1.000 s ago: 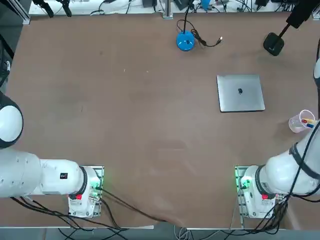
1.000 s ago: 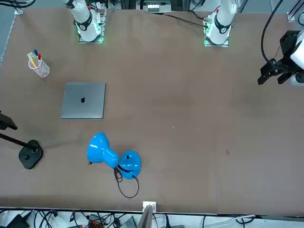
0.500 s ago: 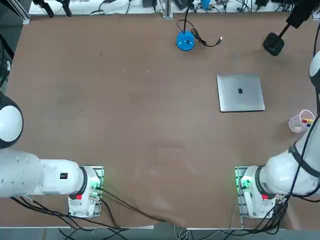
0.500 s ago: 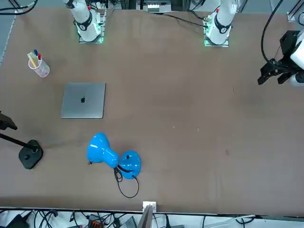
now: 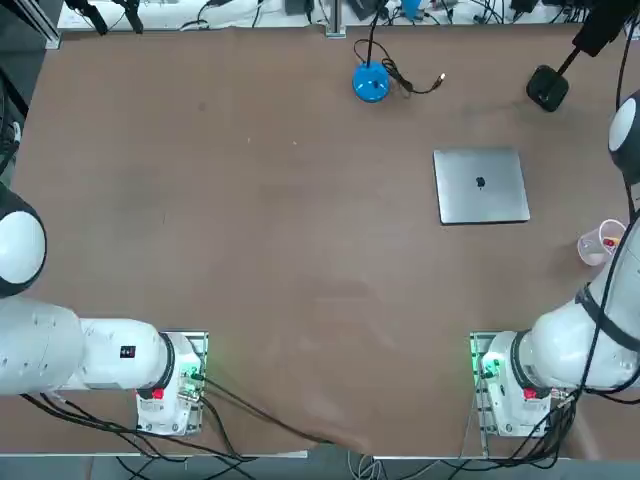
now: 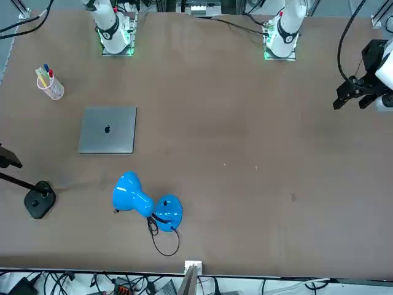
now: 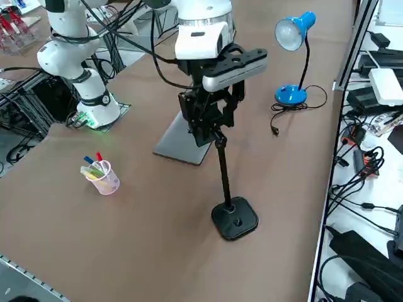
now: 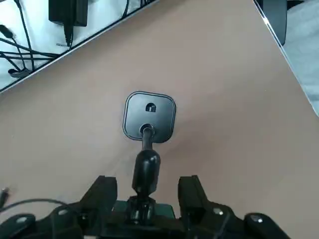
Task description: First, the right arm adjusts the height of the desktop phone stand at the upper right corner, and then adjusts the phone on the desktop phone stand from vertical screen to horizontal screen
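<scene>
at the far right corner of the table [image 5: 300,240], i, the right gripper [image 8: 145,199], hang over the black phone stand [image 7: 235,219] with my two fingers [image 8: 192,199] apart, one on either side of its upper joint. i see space between each finger and the joint, so i am open and grip nothing. the stand's base is a flat black plate with rounded corners, lying on the tabletop, and its thin pole rises from there up to me. a dark, greenish flat piece [image 8: 164,210] shows behind the joint, partly covered by my own parts; whether that is the phone, i cannot tell. my white arm [image 5: 560,350] is mounted at the near edge, toward the right corner, and reaches forward along the right edge. a closed silver laptop [image 5: 482,187] lies flat in the right half of the table, nearer the middle than the stand. close to the right edge is a clear cup [image 7: 106,179] holding pens, blue, red and yellow among them. by the far edge, just right of its middle, a blue lamp [image 7: 290,94] rests on its round base, with its black cable [image 7: 296,107] looped beside it.
</scene>
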`<state>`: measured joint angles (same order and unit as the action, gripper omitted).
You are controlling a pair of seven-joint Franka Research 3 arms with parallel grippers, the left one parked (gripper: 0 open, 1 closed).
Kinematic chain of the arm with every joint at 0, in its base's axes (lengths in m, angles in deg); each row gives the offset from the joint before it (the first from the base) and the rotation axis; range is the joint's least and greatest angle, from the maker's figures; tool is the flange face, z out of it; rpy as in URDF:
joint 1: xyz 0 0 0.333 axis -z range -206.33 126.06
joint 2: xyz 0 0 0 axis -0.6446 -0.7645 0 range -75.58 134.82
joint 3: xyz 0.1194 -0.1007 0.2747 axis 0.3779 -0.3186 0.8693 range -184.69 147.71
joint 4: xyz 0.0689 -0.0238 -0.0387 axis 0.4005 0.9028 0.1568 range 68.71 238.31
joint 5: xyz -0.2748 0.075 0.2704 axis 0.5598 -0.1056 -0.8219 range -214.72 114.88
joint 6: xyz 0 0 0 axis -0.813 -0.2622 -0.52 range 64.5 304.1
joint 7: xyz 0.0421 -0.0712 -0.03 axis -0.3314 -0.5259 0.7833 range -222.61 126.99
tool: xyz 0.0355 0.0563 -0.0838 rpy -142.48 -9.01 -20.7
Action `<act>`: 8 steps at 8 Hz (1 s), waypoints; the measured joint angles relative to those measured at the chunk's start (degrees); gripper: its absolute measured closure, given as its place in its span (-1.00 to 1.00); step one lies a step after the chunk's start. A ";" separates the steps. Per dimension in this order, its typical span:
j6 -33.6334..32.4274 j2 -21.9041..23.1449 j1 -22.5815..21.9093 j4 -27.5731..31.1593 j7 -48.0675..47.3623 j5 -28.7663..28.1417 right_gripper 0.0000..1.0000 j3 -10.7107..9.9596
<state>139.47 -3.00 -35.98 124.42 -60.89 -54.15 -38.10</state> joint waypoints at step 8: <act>0.33 -0.91 0.19 0.00 -3.21 -0.58 0.07 0.05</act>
<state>139.80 -3.92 -35.79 124.42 -64.10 -54.73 -38.05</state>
